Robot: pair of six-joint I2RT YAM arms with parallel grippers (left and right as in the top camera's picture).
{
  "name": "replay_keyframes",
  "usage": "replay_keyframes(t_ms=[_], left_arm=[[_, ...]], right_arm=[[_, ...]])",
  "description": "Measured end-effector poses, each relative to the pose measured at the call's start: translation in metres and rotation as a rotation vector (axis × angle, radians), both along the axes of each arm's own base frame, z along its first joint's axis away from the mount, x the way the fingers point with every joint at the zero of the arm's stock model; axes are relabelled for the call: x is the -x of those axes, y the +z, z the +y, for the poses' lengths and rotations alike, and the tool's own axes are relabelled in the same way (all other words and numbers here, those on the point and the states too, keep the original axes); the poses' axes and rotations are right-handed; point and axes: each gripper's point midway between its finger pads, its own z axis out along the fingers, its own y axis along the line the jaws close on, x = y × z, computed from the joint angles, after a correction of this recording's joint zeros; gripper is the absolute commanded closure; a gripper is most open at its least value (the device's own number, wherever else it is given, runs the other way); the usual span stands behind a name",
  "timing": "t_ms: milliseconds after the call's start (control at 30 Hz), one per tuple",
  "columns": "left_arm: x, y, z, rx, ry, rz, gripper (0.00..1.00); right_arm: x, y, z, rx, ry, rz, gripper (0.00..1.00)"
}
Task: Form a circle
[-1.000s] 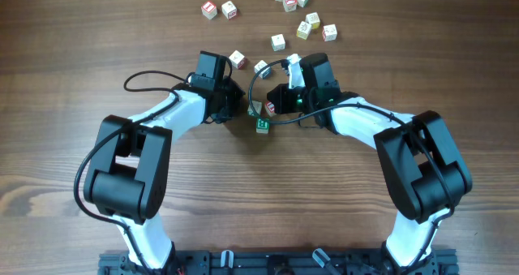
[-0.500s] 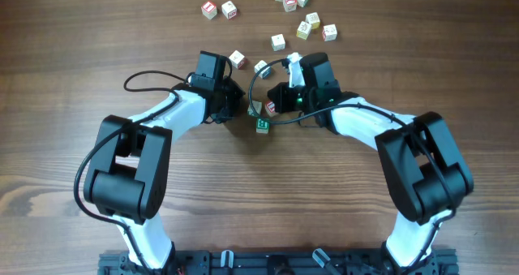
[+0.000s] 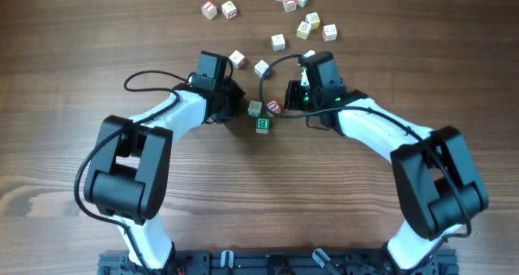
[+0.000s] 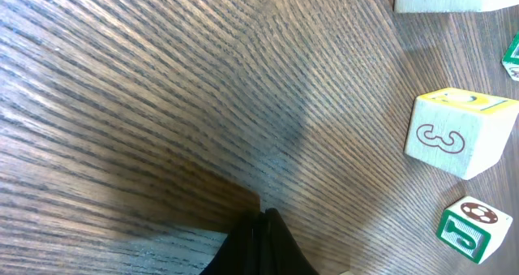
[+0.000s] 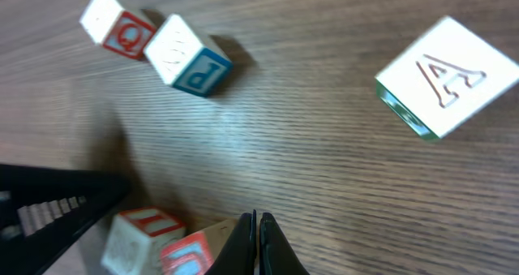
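The dark brown wooden table (image 3: pixel 65 56) fills the overhead view edge to edge. Its grain runs side to side, and it looks matte with a faint sheen in the wrist views.

Our landmark is the cluster (image 3: pixel 262 125) of three alphabet cubes at mid-table. A green-lettered cube sits on the robot's side, with a red-lettered cube (image 3: pixel 273 106) and a pale cube (image 3: pixel 255 108) just beyond it, all close together. They are loose pieces, with no circle formed yet.

The left arm (image 3: pixel 130 161) curves in from the left of the cluster and the right arm (image 3: pixel 430 178) from the right. Both are white and black, rooted on a black rail (image 3: pixel 268 263) well back from the cluster on the robot's side.

The left gripper (image 3: pixel 237 105) sits just left of the cluster. Its wrist view shows the black fingertips (image 4: pixel 272 242) pressed together over bare wood, holding nothing. The right gripper (image 3: pixel 285 101) is just right of the cluster, near the red-lettered cube, also pinched closed and empty.

Now the strays:
- Two single cubes (image 3: pixel 237 59) lie a little beyond the cluster.
- A lone cube (image 3: pixel 278 41) lies farther out.
- A trio (image 3: pixel 312 19) and a top group (image 3: pixel 289 5) lie beyond and to the right.
- A red-faced pair (image 3: pixel 209 10) lies far beyond and to the left.
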Motion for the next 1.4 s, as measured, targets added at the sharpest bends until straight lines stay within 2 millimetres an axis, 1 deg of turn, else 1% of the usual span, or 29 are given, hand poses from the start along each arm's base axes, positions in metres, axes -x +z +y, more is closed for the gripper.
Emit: replay_keyframes(t_ms=[167,267,367,700,867,1000,1267,1333,1400], left_arm=[[0.000,0.000,0.000,-0.006,0.000,-0.002,0.96],[0.000,0.000,0.000,-0.007,0.001,-0.003,0.96],[0.000,0.000,0.000,-0.008,0.001,-0.003,0.96],[0.000,0.000,0.000,-0.008,0.001,-0.003,0.96],[0.000,0.000,0.000,-0.008,0.001,-0.003,0.96],[0.000,0.000,0.000,-0.008,0.001,-0.003,0.96],[0.000,0.000,0.000,-0.008,0.001,-0.003,0.96],[0.000,0.000,0.000,-0.008,0.001,-0.003,0.96],[0.000,0.000,0.000,-0.008,0.001,-0.003,0.96]], right_arm=[[0.004,-0.018,0.001,-0.006,-0.013,0.051,0.95],[0.005,-0.024,0.001,-0.015,-0.022,0.072,0.95],[0.004,-0.023,0.003,-0.026,-0.020,0.068,0.95],[0.012,-0.021,0.016,-0.076,0.029,0.093,0.95],[0.018,-0.020,0.026,-0.079,0.064,0.093,0.95],[0.019,-0.019,0.029,-0.086,0.079,0.086,0.95],[0.017,-0.020,0.026,-0.073,0.067,0.081,0.95],[0.015,-0.021,0.023,-0.059,0.049,0.077,0.95],[0.016,-0.026,0.016,-0.032,0.005,0.096,0.95]])
